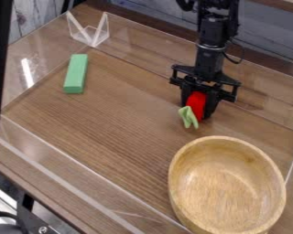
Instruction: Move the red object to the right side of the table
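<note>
The red object (196,107), a small strawberry-like toy with a green leafy end pointing down-left, sits between the fingers of my gripper (204,101) near the right middle of the table (113,128). The black gripper comes straight down from above and is shut on the toy. Whether the toy touches the tabletop or hangs just above it I cannot tell. The upper part of the toy is hidden by the fingers.
A round light wooden bowl (227,186) stands at the front right, just below the gripper. A green rectangular block (76,72) lies at the left. Low clear acrylic walls (88,30) border the table.
</note>
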Robot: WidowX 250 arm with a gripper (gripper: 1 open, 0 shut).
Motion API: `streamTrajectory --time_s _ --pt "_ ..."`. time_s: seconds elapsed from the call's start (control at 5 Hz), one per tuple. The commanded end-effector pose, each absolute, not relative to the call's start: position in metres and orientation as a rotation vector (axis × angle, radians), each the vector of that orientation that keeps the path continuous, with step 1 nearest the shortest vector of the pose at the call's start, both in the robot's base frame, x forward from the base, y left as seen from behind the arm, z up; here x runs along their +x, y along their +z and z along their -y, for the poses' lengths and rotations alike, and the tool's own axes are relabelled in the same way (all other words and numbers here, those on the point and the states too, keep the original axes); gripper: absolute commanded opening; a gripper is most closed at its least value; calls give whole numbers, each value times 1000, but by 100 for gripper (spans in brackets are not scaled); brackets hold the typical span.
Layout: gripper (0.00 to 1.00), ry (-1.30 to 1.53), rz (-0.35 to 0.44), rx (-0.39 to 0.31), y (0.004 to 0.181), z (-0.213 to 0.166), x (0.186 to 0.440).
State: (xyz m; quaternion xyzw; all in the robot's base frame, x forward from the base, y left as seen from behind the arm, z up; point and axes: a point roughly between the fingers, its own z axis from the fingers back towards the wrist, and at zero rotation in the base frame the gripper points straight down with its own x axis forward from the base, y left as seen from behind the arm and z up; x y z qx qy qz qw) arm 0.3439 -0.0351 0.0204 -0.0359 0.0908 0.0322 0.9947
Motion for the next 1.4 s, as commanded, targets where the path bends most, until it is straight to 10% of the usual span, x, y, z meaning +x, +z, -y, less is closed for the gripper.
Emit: streamTrajectory --time_s 0.0,1.2 --pt "100 63 -149 -86 30 44 349" --pt "100 68 -93 -124 109 71 337"
